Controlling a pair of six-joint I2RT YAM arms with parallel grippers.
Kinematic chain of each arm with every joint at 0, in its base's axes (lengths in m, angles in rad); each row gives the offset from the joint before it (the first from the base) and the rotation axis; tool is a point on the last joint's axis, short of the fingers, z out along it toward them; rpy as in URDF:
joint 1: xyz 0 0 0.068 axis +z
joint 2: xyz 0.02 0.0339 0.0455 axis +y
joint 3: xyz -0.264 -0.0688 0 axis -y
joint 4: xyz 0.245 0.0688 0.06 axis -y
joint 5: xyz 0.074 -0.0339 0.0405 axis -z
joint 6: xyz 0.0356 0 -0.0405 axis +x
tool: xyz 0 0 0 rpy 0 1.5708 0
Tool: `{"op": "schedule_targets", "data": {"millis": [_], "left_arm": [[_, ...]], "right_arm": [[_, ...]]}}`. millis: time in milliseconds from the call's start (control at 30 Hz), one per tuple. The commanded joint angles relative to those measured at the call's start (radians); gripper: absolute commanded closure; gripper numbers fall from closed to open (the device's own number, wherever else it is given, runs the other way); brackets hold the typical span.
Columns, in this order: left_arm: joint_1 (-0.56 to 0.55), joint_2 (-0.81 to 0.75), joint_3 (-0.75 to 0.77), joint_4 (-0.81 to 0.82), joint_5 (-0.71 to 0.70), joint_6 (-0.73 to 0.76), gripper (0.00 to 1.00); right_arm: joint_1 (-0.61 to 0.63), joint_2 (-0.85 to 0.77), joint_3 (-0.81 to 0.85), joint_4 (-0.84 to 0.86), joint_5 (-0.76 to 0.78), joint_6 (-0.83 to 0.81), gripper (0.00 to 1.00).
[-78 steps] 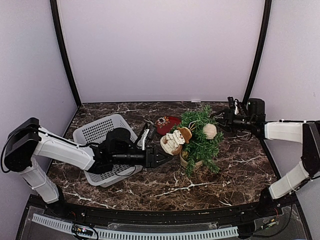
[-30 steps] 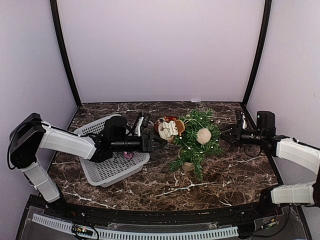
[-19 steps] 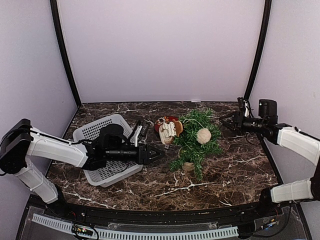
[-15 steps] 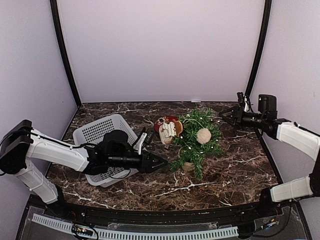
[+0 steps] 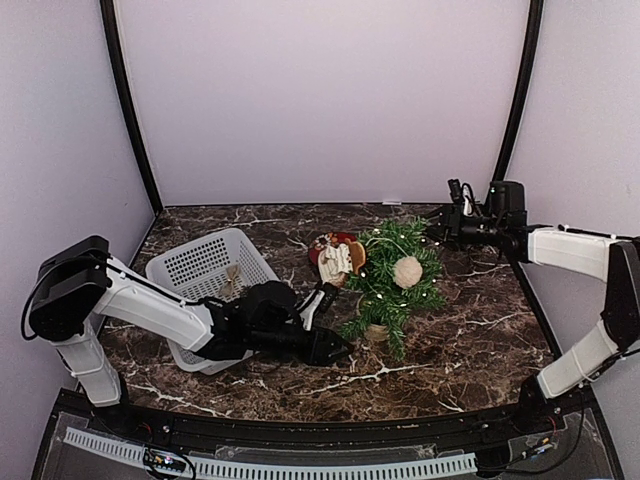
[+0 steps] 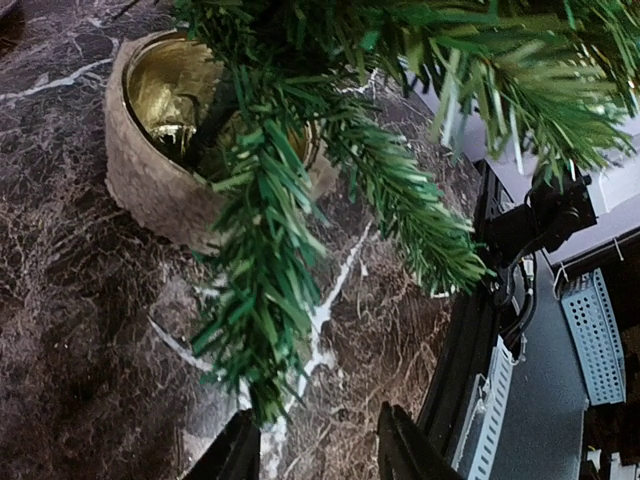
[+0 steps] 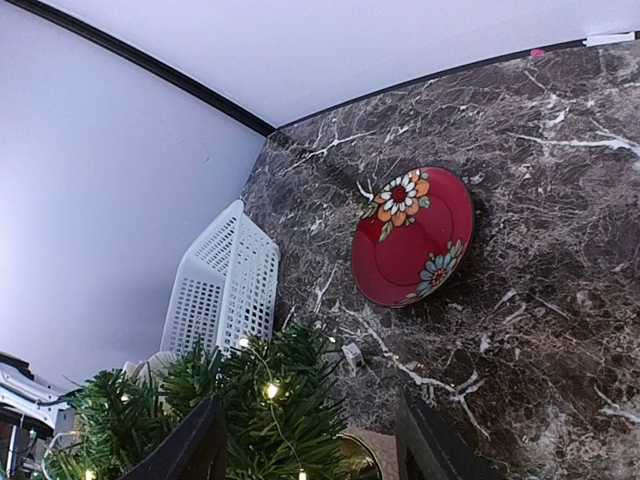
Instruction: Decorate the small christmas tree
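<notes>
The small christmas tree (image 5: pixel 392 283) stands mid-table in a beige pot (image 6: pixel 150 185), with lit fairy lights, a cream ball (image 5: pixel 406 271) and a snowman figure (image 5: pixel 337 262) hanging on it. My left gripper (image 5: pixel 338 349) is open and empty, low over the table just left of the pot; a drooping branch (image 6: pixel 262 290) hangs by its left finger. My right gripper (image 5: pixel 432 228) is open and empty at the tree's upper right; branches with lights (image 7: pixel 255 400) lie between its fingers in the right wrist view.
A white basket (image 5: pixel 212 294) sits at left, holding a straw-coloured ornament (image 5: pixel 232 280). A red flowered plate (image 7: pixel 412 235) lies behind the tree. The table's front edge and cable tray (image 6: pixel 590 340) are near the left gripper.
My left gripper has moved right and nearer, down beside the tree's pot. My right gripper has barely moved, still at the tree's top right.
</notes>
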Motion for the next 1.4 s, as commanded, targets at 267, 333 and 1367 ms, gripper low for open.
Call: {"op": "schedule_targets", "data": {"millis": [267,333,1367], "left_arm": [[0.014,0.027,0.109,-0.102,-0.181,-0.050,0.66],[0.027,0.025,0.112,-0.108,-0.189,-0.057,0.67],[-0.012,-0.074,0.024,-0.067,-0.122,0.121,0.65]], "right_arm": [[0.044,0.046,-0.030,0.086,-0.037,0.005,0.53],[0.045,0.031,-0.051,0.080,-0.036,0.001,0.55],[0.047,-0.226,-0.274,-0.039,-0.001,0.013,0.59]]}}
